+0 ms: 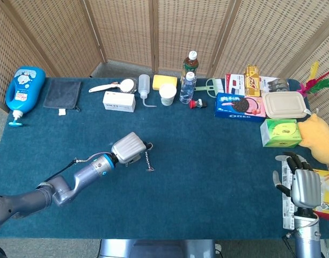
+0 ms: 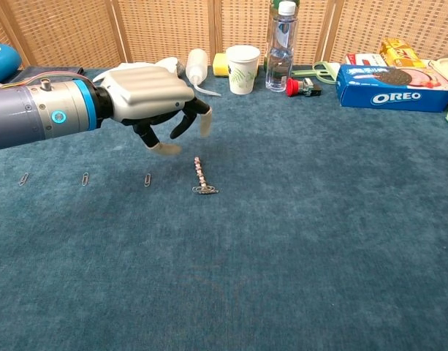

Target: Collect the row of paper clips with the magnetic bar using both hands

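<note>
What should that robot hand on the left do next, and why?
Probably lower onto the magnetic bar and grip it. The left robot hand hovers empty just above and left of the bar, which lies on the table, and three paper clips wait uncollected further left.

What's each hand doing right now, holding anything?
Left hand: open, empty, above the magnetic bar.
Right hand: open, holding nothing.

1. Bright, even daylight is filling both views, giving no harsh glare.
2. The left hand [image 2: 147, 91] is casting only a faint, soft shadow beneath itself.
3. Its fingertips [image 2: 204, 124] are blurring slightly; the cloth beside them is staying sharp.
</note>
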`<action>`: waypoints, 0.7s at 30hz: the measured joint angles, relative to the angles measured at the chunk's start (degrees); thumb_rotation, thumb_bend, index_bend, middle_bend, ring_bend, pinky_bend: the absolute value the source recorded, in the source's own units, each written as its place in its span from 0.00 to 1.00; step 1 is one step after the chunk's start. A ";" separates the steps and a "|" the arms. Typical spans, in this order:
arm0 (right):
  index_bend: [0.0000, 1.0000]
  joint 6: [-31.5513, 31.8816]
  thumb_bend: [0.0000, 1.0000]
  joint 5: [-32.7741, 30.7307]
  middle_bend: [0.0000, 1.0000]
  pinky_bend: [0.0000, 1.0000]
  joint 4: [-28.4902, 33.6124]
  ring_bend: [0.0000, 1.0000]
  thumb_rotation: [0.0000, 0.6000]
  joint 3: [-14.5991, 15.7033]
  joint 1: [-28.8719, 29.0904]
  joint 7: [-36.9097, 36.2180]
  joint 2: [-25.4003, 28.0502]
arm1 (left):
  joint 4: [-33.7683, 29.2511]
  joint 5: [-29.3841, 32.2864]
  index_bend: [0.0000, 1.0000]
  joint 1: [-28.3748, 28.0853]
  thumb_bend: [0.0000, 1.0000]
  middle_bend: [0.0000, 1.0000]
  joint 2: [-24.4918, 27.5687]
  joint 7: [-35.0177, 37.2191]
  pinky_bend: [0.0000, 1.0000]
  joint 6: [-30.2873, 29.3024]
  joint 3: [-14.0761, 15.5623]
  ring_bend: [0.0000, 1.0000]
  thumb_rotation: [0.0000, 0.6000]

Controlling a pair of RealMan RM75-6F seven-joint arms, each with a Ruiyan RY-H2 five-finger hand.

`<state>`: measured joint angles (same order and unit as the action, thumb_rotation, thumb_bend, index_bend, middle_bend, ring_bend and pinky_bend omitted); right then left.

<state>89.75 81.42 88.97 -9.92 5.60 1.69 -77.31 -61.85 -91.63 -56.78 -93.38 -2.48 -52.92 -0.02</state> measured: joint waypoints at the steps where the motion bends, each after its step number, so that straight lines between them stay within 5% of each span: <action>1: 0.36 0.01 0.42 0.00 0.31 0.40 0.09 0.26 1.00 0.02 -0.02 0.08 -0.01 | 0.64 -0.33 0.41 0.05 0.56 0.59 -0.26 0.28 0.81 -0.32 0.07 0.72 1.00; 21: 0.36 0.27 0.42 -0.28 0.31 0.40 0.54 0.26 1.00 -0.02 -0.49 -0.27 0.13 | 4.23 -0.98 0.43 -0.87 0.56 0.58 -2.80 -0.69 0.77 2.93 0.78 0.70 1.00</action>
<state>90.02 81.14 89.51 -9.94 5.11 1.42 -77.18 -57.62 -92.62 -57.65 -96.17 -3.17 -49.99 0.76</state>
